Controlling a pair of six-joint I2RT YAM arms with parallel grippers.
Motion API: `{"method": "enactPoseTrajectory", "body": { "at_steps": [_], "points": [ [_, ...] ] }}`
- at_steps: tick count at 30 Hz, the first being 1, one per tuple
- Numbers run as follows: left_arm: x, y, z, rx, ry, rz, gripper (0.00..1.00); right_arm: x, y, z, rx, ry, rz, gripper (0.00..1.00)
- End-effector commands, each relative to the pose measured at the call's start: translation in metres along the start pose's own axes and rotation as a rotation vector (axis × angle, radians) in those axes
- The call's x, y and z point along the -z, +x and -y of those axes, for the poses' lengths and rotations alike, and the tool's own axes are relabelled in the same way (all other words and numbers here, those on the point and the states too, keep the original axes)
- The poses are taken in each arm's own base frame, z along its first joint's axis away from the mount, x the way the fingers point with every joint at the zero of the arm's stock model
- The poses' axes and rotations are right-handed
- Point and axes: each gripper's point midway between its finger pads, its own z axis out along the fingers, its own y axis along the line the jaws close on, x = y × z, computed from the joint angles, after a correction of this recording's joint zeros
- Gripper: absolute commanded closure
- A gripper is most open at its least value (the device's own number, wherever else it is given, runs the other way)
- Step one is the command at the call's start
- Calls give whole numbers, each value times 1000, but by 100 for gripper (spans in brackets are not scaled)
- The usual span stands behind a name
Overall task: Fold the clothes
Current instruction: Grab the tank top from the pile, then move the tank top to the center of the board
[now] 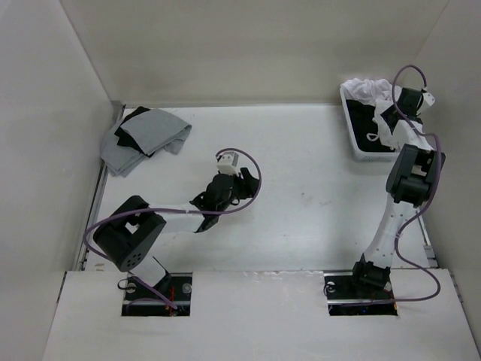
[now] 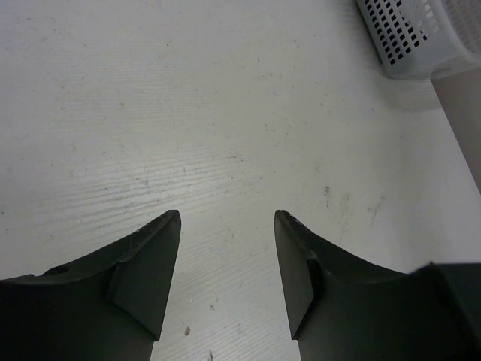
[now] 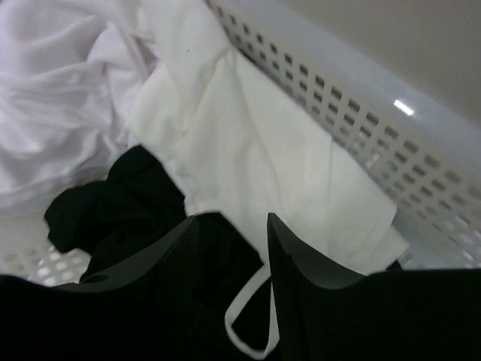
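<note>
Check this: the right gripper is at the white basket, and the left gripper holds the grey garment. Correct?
No. The left wrist view shows the left gripper open and empty above the table. The right gripper is at the white basket.

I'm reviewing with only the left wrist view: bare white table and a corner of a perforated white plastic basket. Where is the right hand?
Observer: The right hand is down in that perforated white plastic basket, jaws apart, gripping nothing.
Operator: What is in there?
Observer: A thin white strappy top, a crumpled black garment and a pale lilac-white cloth.
Operator: Anything out on the table?
Observer: A grey and black pile of clothes lies at the table's far left corner.
</note>
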Motion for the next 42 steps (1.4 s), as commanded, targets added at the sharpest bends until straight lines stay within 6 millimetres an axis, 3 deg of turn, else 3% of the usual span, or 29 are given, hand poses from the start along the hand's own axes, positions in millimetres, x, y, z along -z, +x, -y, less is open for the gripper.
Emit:
{"method": "enactPoseTrajectory", "body": {
  "at_steps": [1,9,15,16,21,25,27,30,32,34,35,36,40,42],
  "points": [
    [4,-25,12,52,64,71,49,-17,-19,1,-5,-22,8,53],
    [5,-27,2,114,77,61,49,-50,-3,15,-15,13,-22,55],
    [6,-30,-1,109,74,69,49,-63,-1,10,-26,6,-50,71],
    [6,-30,-2,109,71,69,49,-63,0,11,-27,11,-59,78],
    [7,-32,-2,106,72,80,49,-58,-2,9,-32,4,-53,100],
    [7,-32,-3,102,70,83,49,-26,-37,-8,-67,-81,73,100],
    [7,-32,-3,101,69,82,49,22,-75,-32,-101,-182,200,100],
    [6,-32,-1,102,72,84,49,86,-102,-63,-141,-291,295,100],
    [7,-33,-2,108,75,91,49,144,-112,-88,-179,-389,341,100],
    [9,-36,-2,121,79,103,50,195,-111,-110,-209,-484,363,100],
    [11,-39,-1,127,81,115,50,230,-107,-123,-221,-550,372,100],
    [13,-41,-1,131,80,122,50,249,-104,-129,-226,-585,376,100],
    [29,-64,-1,150,71,194,50,377,-70,-162,-226,-838,348,100],
    [38,-77,-3,157,61,234,50,426,-57,-170,-214,-943,323,100]
  ]
}}
